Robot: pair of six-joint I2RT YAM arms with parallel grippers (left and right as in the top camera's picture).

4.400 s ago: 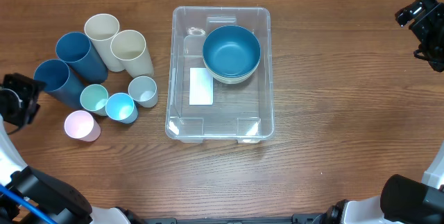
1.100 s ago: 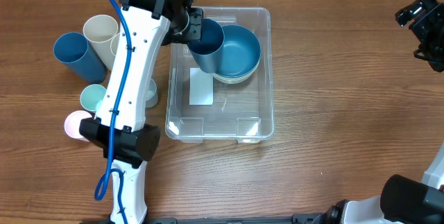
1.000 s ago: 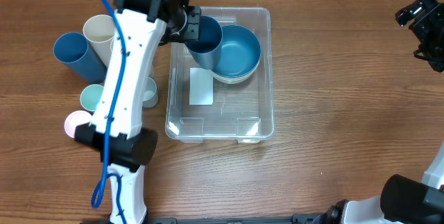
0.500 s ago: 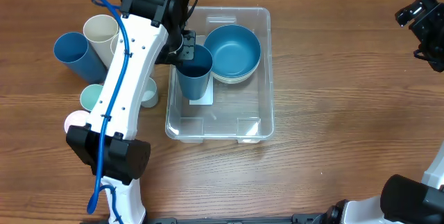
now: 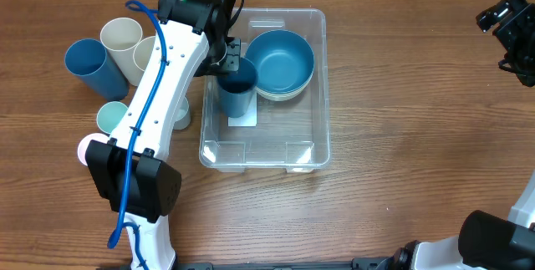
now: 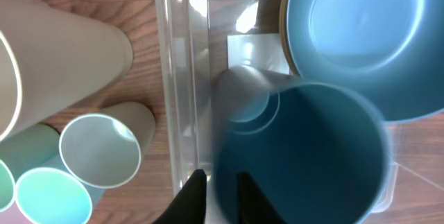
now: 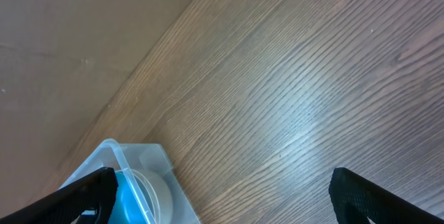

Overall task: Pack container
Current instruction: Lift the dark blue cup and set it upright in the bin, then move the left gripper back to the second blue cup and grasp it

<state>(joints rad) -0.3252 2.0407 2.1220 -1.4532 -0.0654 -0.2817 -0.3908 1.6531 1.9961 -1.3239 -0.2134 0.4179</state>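
Trouble would come from letting go too early. My left pincer [image 6: 216,195] is opening around the rim of the dark blue cup [image 5: 237,88], one finger inside the wall and one outside. The cup is inside the container [image 5: 323,94], over the white label [image 5: 244,119] and just beside the blue bowl [image 5: 280,57]. I cannot tell whether its base touches the container's floor. If it hangs above it, opening could drop it, and so tall a cup may tip against the bowl. My outer finger runs close to the container's left wall, so spreading wide could, I judge, press that wall and shove the container toward the loose cups [image 5: 125,40] standing beside it on the table [image 5: 401,178]. Pulling out at a slant could also hook the rim and drag the cup over. My right pincer [image 7: 222,182] hangs spread wide and empty, well apart at the far side.
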